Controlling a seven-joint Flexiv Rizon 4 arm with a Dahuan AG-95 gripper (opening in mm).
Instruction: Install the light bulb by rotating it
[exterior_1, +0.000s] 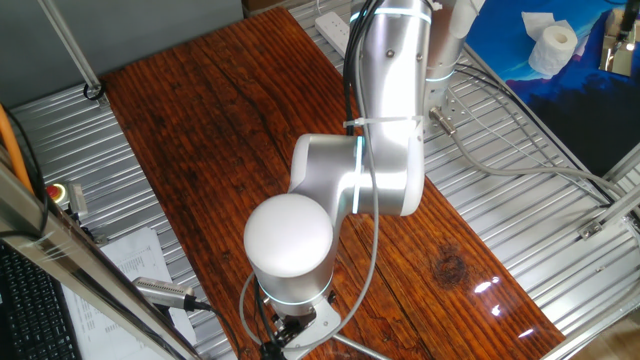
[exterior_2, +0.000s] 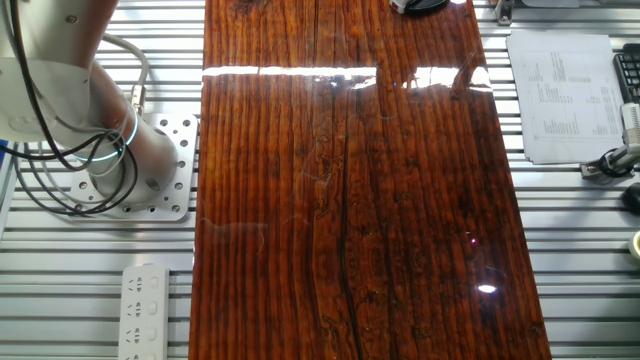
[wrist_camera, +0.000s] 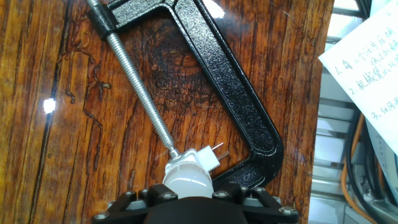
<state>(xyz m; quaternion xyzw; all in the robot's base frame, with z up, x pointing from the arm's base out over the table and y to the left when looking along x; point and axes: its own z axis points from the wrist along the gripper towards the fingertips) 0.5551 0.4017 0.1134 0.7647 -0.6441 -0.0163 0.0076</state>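
Bulb alignment is what you need to watch. In the hand view the light bulb (wrist_camera: 184, 177) sits directly ahead of the gripper (wrist_camera: 186, 202), its white dome nearest the hand and its long axis running away toward the black C-clamp (wrist_camera: 236, 93) on the wooden table (wrist_camera: 74, 124). Whether the fingers clasp it, you cannot tell.

Two high cameras face the wooden table (exterior_2: 340, 200) oppositely; hand camera looks down close.
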